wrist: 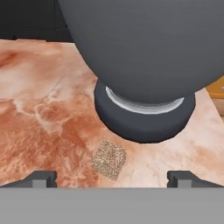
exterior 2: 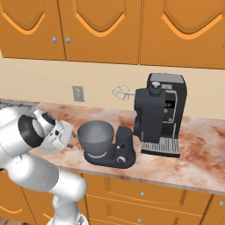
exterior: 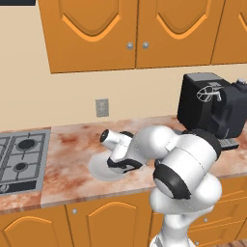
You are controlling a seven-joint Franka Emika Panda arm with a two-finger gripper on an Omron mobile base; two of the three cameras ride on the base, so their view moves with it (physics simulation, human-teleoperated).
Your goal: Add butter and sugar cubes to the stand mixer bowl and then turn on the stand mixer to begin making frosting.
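Only one sugar cube (wrist: 109, 159) visible — on counter (wrist: 39, 109) between wide-open gripper (wrist: 112, 177) tips, near one stand mixer bowl (wrist: 148, 48); claw holds nothing.

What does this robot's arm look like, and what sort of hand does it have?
The arm is glossy white, built of rounded, bulging segments with black rings at the joints. No loose cables or markings are visible. Its gripper is simple: two small, dark grey, blocky fingertips, not a hand with fingers like ours.
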